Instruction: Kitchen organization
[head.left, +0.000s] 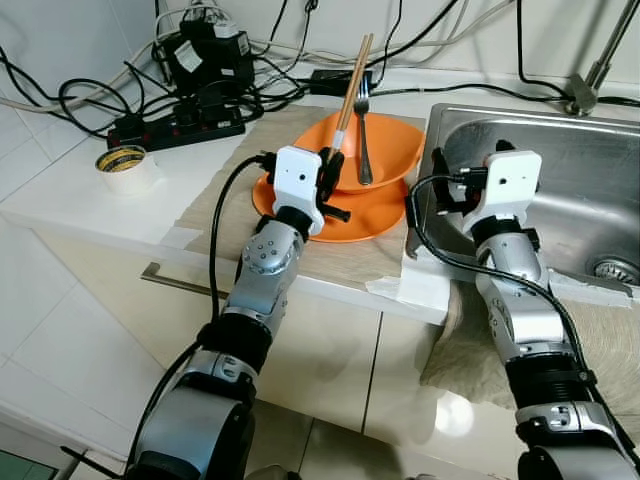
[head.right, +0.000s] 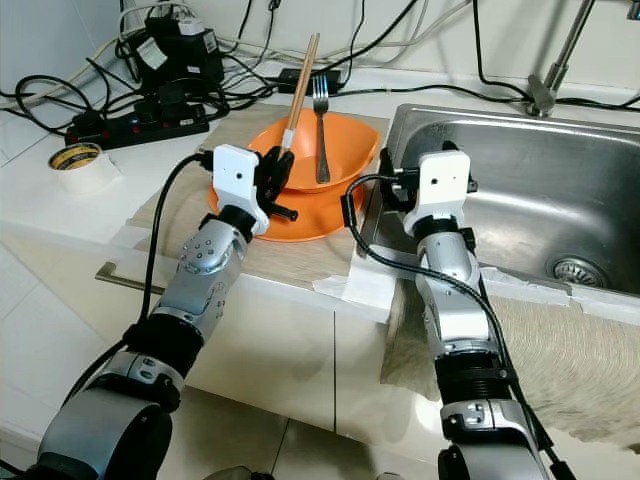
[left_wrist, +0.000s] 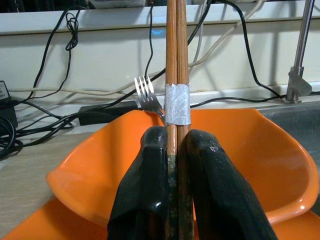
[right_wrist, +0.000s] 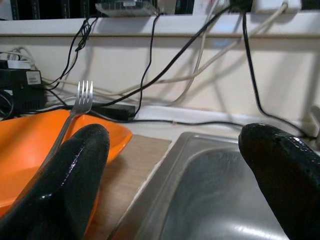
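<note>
Left claw (left_wrist: 172, 165) pinches chopsticks (left_wrist: 176, 60); right claw (right_wrist: 180, 175) wide.

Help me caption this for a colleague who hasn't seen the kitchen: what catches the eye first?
The left pincer grips a taped pair of chopsticks, upright over an orange bowl that sits on an orange plate and holds a fork. The right pincer hangs open at the steel sink edge.

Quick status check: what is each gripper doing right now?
Left gripper: shut on the taped pair of wooden chopsticks.
Right gripper: open, holding nothing, at the steel sink.
</note>
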